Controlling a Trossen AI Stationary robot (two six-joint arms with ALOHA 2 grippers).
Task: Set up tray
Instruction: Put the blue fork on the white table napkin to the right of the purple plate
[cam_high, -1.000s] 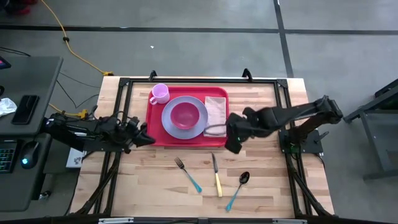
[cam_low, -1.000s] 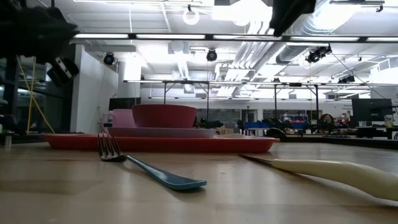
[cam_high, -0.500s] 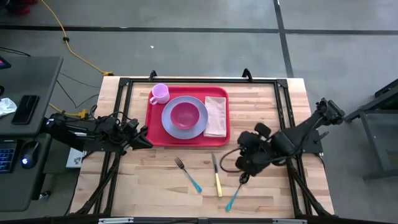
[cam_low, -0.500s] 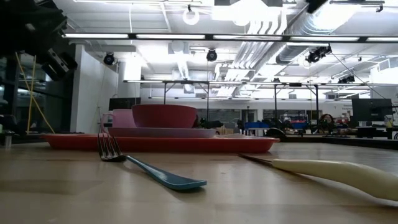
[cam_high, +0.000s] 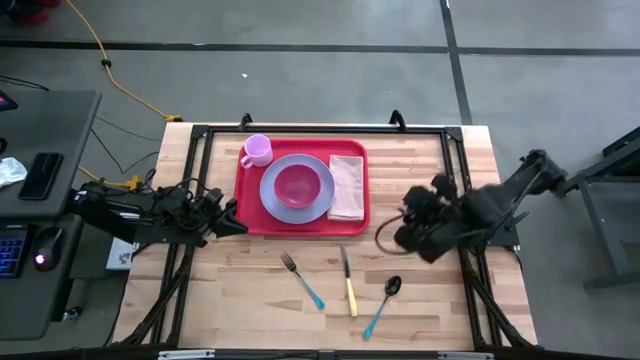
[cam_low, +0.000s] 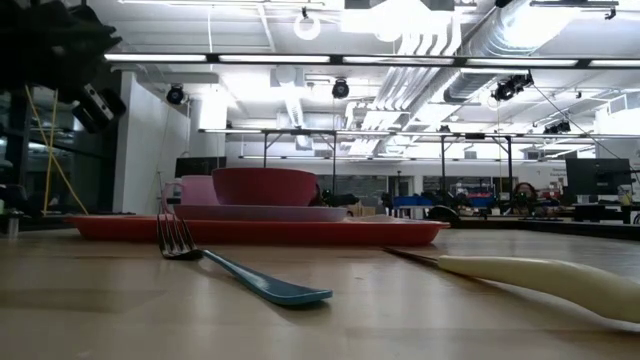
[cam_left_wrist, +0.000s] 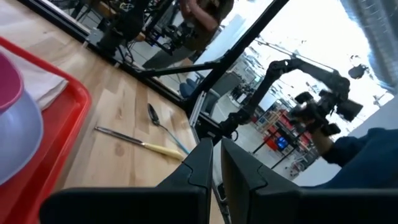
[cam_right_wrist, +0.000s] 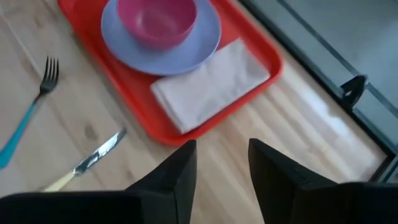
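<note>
The left tool (cam_high: 232, 220) waits beside the left edge of the tray (cam_high: 248, 190), its fingers nearly together, holding nothing. The right tool (cam_high: 405, 235) hovers right of the tray, fingers apart and empty.

The tray (cam_high: 302, 224) lies on the tabletop (cam_high: 420, 300). On it, a cup (cam_high: 256, 150) sits at the back left, a plate (cam_high: 270, 190) with a bowl (cam_high: 297, 185) in the middle, a napkin (cam_high: 348, 186) to the right. In front of the tray lie a fork (cam_high: 301, 280), a knife (cam_high: 348, 282) and a spoon (cam_high: 383, 304), left to right.
</note>
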